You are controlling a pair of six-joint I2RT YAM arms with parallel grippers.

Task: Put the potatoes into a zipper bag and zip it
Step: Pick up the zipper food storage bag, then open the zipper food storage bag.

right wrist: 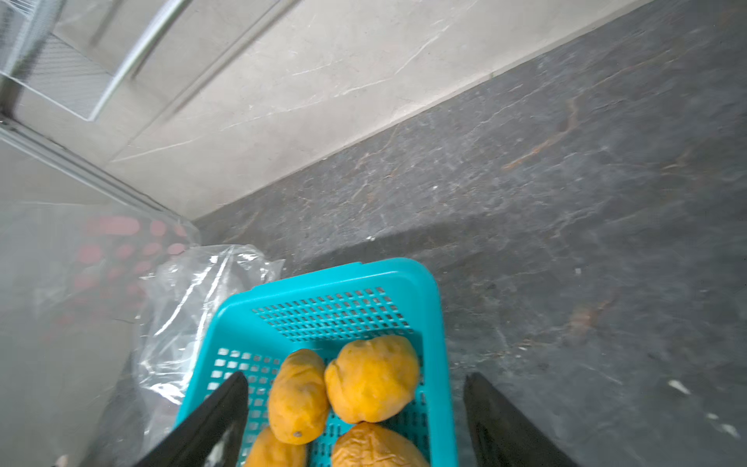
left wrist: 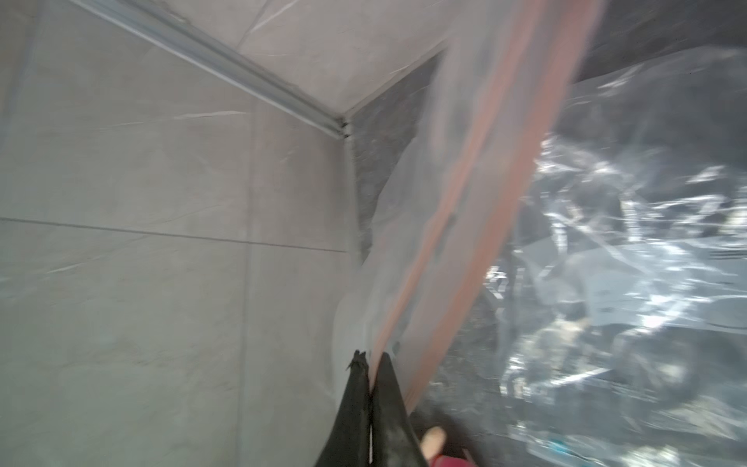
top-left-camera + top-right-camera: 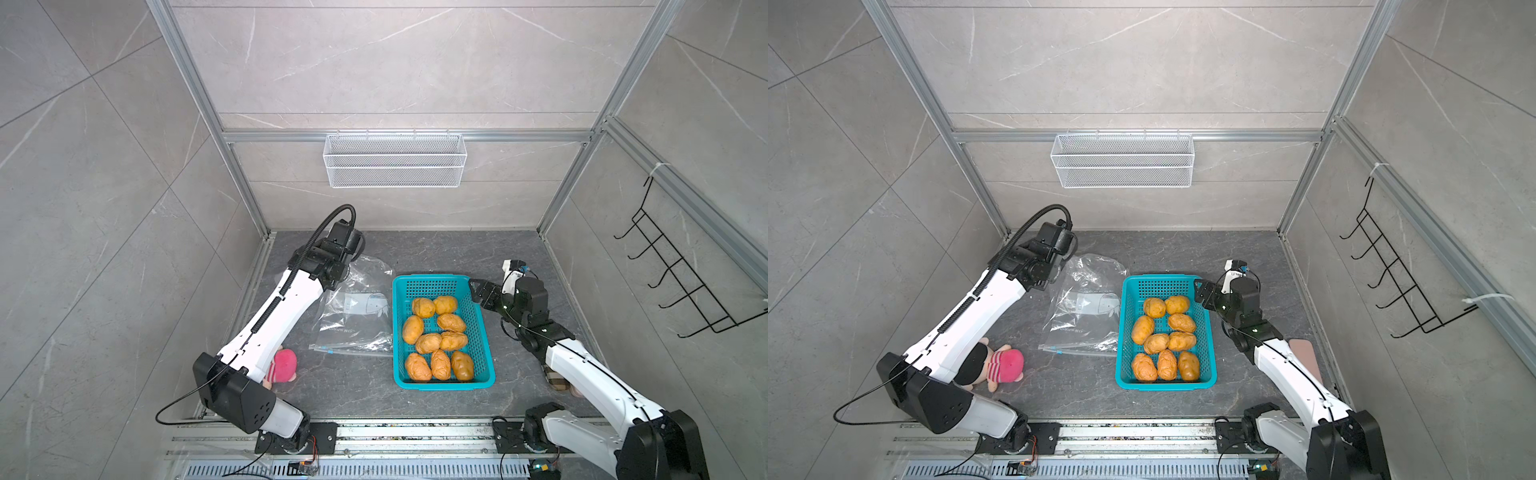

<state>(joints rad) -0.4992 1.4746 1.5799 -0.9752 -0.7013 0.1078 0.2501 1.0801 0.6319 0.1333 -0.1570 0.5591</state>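
Bag gripped; potatoes not yet bagged.
Left pincer (image 2: 370, 356) pinches the film of the clear zipper bag (image 3: 357, 316); nine potatoes (image 3: 438, 338) lie in the teal basket (image 3: 432, 277); right pincer (image 1: 355, 378), spread, hovers over its far end. Likely next: close on the held bag.

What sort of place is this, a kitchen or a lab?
Probably a lab test cell dressed like a kitchen corner: tiled panels held in an aluminium frame, the left arm and right arm bolted to a rail, a hanging wire basket.
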